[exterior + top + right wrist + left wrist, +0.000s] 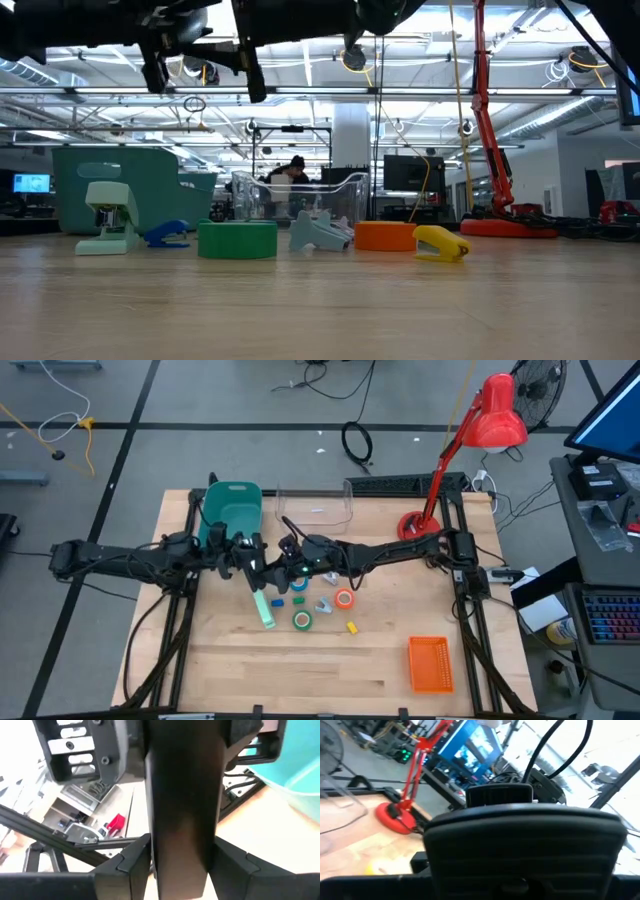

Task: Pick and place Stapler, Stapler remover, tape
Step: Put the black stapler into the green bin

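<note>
1. Left gripper [252, 565] hangs above the back left of the table [230, 670], and the right gripper [288, 558] comes in just beside it from the other side. A dark object fills both wrist views, and you cannot tell whether either gripper is open, closed or gripping anything.
2. Nearest you, at the front right of the table, lies the orange basket [430, 663], well apart from everything else.
3. Next back you find a small yellow piece [352, 627], the green tape [302, 620] and the pale green stapler [265, 610], which lies lengthwise below the left gripper.
4. Just behind those sit the orange tape [344, 598], a grey stapler remover [324, 606] and a blue stapler remover [278, 601], all resting on the wood in a loose cluster.
5. Past the grippers, at the back edge, you see the teal bin [232, 510] and the clear container [315, 508] side by side.
6. Farthest right, the red lamp [480, 430] stands at the back corner.
</note>
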